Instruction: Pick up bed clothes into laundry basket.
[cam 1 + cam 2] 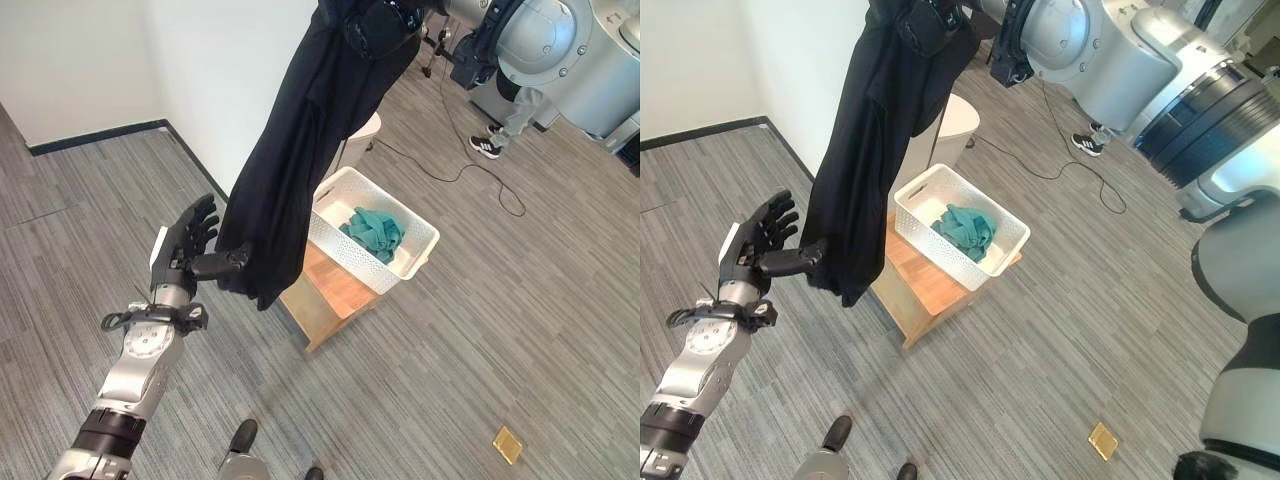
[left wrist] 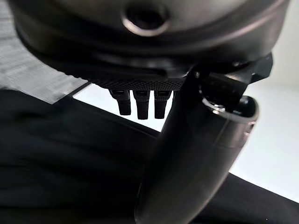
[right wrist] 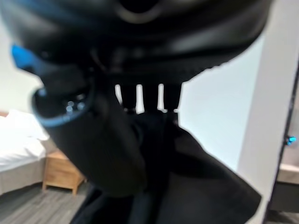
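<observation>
left eye view gives you the long black garment [image 1: 300, 150], soft and limp, hanging in loose vertical folds from your right hand [image 1: 375, 25] at the top of the frame; that hand's fingers are curled tight into the bunched cloth; your left hand [image 1: 185, 250] is raised beside the lower hem, fingers straight and spread, thumb touching the fabric's edge; the hem hangs clear of the floor; just beside it you have the white laundry basket [image 1: 420, 262], rectangular, perforated plastic walls, a crumpled teal cloth [image 1: 375, 232] lying inside; the basket sits on a low wooden stand [image 1: 335, 290] with a smooth top; the floor [image 1: 500, 340] is grey striped carpet, open and wide on your right, a white wall [image 1: 220, 80] close behind the garment; a small gold square [image 1: 508, 444] lies well apart on the carpet.
</observation>
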{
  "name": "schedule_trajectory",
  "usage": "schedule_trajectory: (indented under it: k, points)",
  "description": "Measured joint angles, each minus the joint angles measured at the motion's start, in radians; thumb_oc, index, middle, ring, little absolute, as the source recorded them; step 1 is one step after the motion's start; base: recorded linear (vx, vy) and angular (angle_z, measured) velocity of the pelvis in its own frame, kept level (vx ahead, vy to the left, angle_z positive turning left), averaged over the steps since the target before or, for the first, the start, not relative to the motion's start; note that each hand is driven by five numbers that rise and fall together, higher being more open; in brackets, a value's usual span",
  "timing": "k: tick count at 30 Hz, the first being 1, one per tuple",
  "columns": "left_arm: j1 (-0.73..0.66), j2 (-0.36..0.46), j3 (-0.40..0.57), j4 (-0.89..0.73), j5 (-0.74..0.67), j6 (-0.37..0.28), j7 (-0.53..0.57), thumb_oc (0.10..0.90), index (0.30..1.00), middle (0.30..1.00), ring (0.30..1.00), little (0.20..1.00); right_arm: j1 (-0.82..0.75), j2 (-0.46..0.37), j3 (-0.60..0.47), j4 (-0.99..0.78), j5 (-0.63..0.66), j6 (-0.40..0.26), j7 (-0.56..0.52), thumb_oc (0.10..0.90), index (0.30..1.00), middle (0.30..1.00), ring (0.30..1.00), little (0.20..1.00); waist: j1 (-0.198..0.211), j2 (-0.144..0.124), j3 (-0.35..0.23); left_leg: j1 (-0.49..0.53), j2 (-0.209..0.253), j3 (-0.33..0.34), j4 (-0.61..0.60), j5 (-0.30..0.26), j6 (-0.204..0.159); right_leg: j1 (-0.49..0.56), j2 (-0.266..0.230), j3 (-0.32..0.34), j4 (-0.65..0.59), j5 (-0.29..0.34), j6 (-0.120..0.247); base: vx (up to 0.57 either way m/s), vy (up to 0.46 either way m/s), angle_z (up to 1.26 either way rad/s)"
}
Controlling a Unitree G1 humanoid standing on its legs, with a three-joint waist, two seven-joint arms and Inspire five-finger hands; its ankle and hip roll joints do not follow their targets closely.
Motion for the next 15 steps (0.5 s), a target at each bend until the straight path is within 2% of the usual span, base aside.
schedule_trajectory:
  k: [7, 12, 15]
  points:
    - [-0.097, 0.001, -0.024, 0.005, 0.016, -0.001, 0.025, 0.800, 0.900, 0.900, 0.900, 0.900, 0.000, 0.001, 0.003, 0.001, 0.000, 0.003, -0.002, 0.400, 0.300, 0.300, 0.300, 0.300, -0.013, -0.015, -0.003, 0.000, 0.005, 0.014, -0.007, 0.000, 0.000, -0.011, 0.000, 0.002, 0.000, 0.012, 0.018, 0.00, -0.001, -0.05]
    - [-0.205, 0.029, -0.130, 0.102, 0.041, -0.003, 0.043, 0.800, 0.900, 0.900, 0.900, 0.900, 0.000, 0.050, 0.008, 0.001, 0.015, 0.015, -0.004, 0.400, 0.300, 0.300, 0.300, 0.300, -0.017, -0.046, -0.019, 0.000, 0.009, 0.031, -0.015, 0.000, 0.000, -0.024, 0.000, 0.025, 0.000, 0.016, 0.017, 0.00, 0.014, -0.13]
    - [-0.243, 0.035, -0.210, 0.118, 0.039, -0.001, 0.041, 0.800, 0.900, 0.900, 0.900, 0.900, 0.000, 0.112, 0.009, 0.007, 0.019, 0.015, -0.005, 0.400, 0.300, 0.300, 0.300, 0.300, -0.019, -0.062, -0.026, -0.006, 0.011, 0.042, -0.015, 0.000, 0.000, -0.035, 0.000, 0.030, 0.000, 0.020, 0.017, 0.01, 0.010, -0.10]
